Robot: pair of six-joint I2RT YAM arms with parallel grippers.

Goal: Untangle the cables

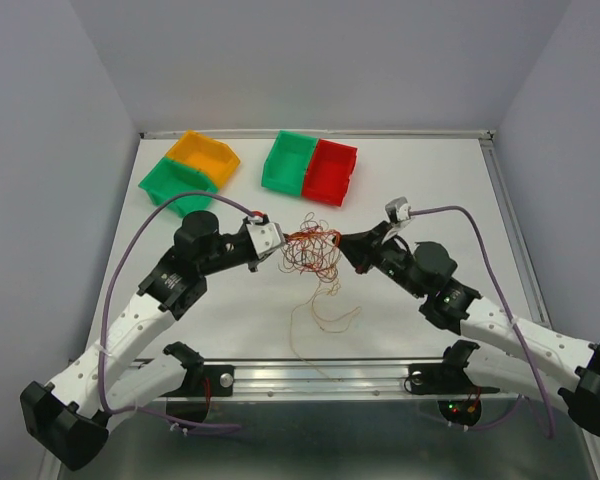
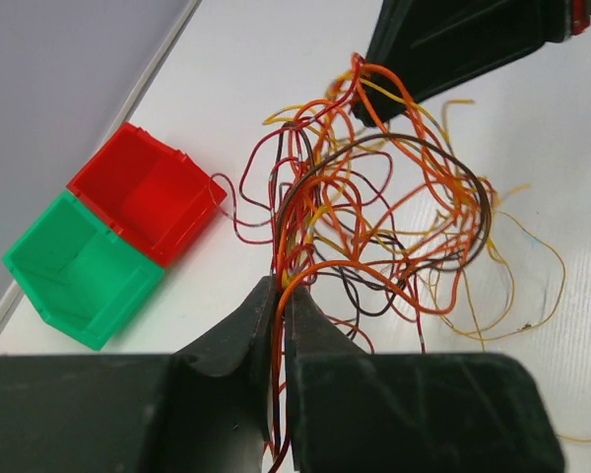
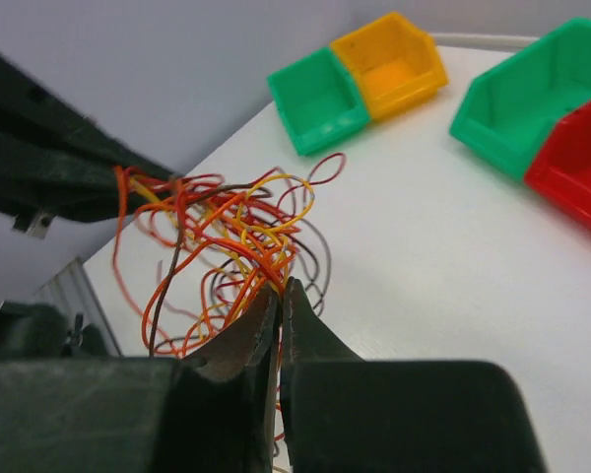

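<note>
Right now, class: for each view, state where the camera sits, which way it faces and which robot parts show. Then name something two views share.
Top external: above and behind the arms, facing down at the table; left arm and right arm show, the cables between them.
Left wrist: on the left arm, facing along the left tool at the cables; right tool opposite.
Right wrist: on the right arm, facing along its own tool toward the left tool.
Shared: both wrist views show the cables and the red bin.

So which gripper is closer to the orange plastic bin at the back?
Left. The left gripper pinches the thin red and orange cables diagonally in front of the orange plastic bin; the right gripper grips the tangle's far side, farther right.
</note>
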